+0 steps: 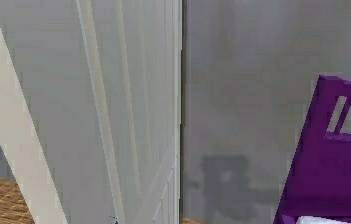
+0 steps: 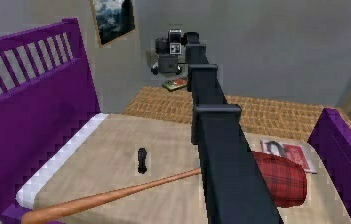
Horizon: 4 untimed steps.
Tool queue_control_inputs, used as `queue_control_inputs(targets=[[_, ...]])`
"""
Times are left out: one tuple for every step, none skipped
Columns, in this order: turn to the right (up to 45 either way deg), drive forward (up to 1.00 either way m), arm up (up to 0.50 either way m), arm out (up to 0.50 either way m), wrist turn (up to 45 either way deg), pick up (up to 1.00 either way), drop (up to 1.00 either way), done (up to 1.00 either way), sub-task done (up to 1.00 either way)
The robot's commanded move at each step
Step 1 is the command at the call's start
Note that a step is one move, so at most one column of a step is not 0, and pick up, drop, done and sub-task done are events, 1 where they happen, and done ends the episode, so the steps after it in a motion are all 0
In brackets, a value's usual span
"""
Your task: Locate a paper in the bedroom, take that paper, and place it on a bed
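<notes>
A bed (image 2: 103, 165) with a purple frame and tan cover spans the lower arm side view. A flat pale sheet with pinkish print (image 2: 291, 153), paper-like, lies on it by the footboard (image 2: 341, 140). My dark arm (image 2: 218, 120) reaches out over the bed. The gripper (image 2: 163, 58) is at its far end, before the grey wall and above a small flat thing (image 2: 175, 86) on the wooden floor. I cannot tell whether the gripper holds anything. In the forward view, the purple bed frame (image 1: 331, 150) shows at the right.
On the bed lie a wooden baseball bat (image 2: 113, 197), a small dark object (image 2: 141, 160) and a red rounded thing (image 2: 283, 178). A framed picture (image 2: 113, 18) hangs on the wall. A white door (image 1: 133, 110) stands close ahead beside a grey wall (image 1: 253, 90).
</notes>
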Motion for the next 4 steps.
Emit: queue_control_inputs(targets=[[0.0,0.00,-0.32,0.00,0.0,0.00,0.00,0.00,0.00],[0.0,0.00,-0.32,0.00,0.0,0.00,0.00,0.00,0.00],[0.0,0.00,0.00,0.00,0.0,0.00,1.00,0.00,0.00],[0.0,0.00,0.10,0.00,0.0,0.00,0.00,0.00,0.00]])
